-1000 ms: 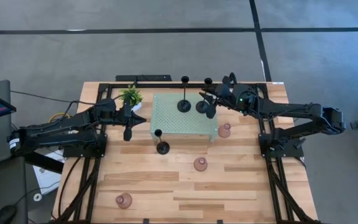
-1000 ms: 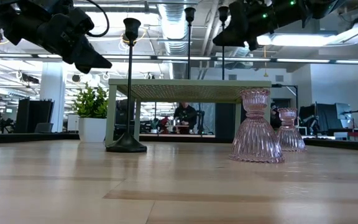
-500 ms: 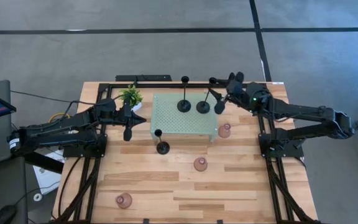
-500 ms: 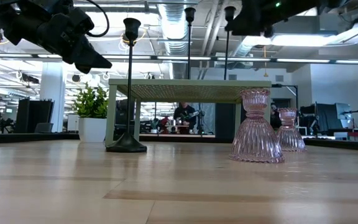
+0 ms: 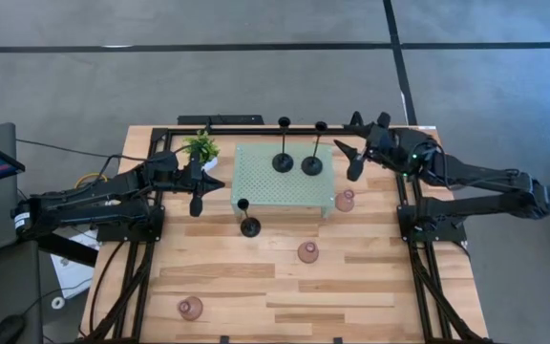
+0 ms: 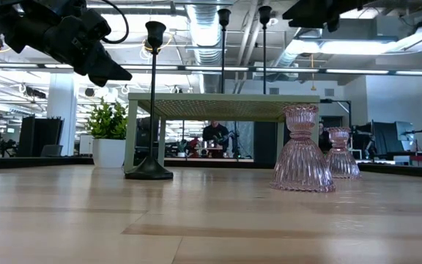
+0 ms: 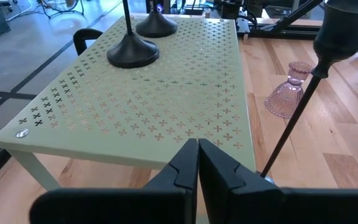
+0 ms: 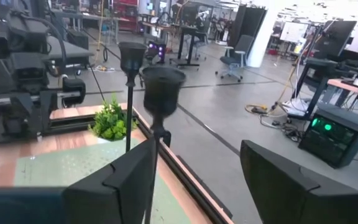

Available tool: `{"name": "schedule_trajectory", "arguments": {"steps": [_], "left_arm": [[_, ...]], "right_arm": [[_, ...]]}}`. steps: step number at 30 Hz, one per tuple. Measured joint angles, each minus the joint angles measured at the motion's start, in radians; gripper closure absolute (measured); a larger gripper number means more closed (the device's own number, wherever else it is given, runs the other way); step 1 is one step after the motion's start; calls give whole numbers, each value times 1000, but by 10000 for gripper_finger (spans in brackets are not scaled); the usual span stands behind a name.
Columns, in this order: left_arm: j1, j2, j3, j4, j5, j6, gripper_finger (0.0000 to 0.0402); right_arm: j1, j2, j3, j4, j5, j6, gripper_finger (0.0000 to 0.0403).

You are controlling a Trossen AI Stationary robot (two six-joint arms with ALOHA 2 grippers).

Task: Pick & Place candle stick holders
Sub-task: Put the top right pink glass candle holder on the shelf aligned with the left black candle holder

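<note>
Two black candle stick holders (image 5: pixel 282 161) (image 5: pixel 311 164) stand upright by their round bases on the mint-green perforated stand (image 5: pixel 265 186). A third black one (image 5: pixel 249 226) stands on the table in front of it. Pink glass holders (image 5: pixel 346 201) (image 5: pixel 307 252) (image 5: pixel 191 308) sit on the wood. My right gripper (image 5: pixel 349 160) hovers open just right of the stand; the nearer black holder's cup (image 8: pixel 162 86) shows ahead of its fingers, untouched. My left gripper (image 5: pixel 196 204) hangs shut at the stand's left edge, holding nothing.
A small potted plant (image 5: pixel 200 147) stands at the stand's far left corner. Black frame rails (image 5: pixel 418 258) run along both sides of the table. Open wood lies between the pink holders in the near half.
My right gripper has let go of the right-hand black holder on the stand and drawn back toward the table's right edge, rising a little. That holder stays upright on the stand.
</note>
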Motion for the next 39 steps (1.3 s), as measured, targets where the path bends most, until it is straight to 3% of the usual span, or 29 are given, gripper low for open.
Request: {"name": "schedule_trajectory", "arguments": {"steps": [5,11,17,26,29,39], "left_arm": [[0,0,0,0,0,0,389],[0,0,0,1,0,0,389],[0,0,0,2,0,0,389],[0,0,0,3,0,0,389],[0,0,0,3,0,0,389],[0,0,0,3,0,0,389]], "right_arm": [[0,-57,0,-145,0,48,203],[0,-122,0,-443,-12,213,266],[7,-144,-3,-670,-205,331,326],[189,-143,-68,-650,-199,317,394],[257,-143,-121,-604,-144,324,399],[445,-143,-279,-568,65,568,399]]}}
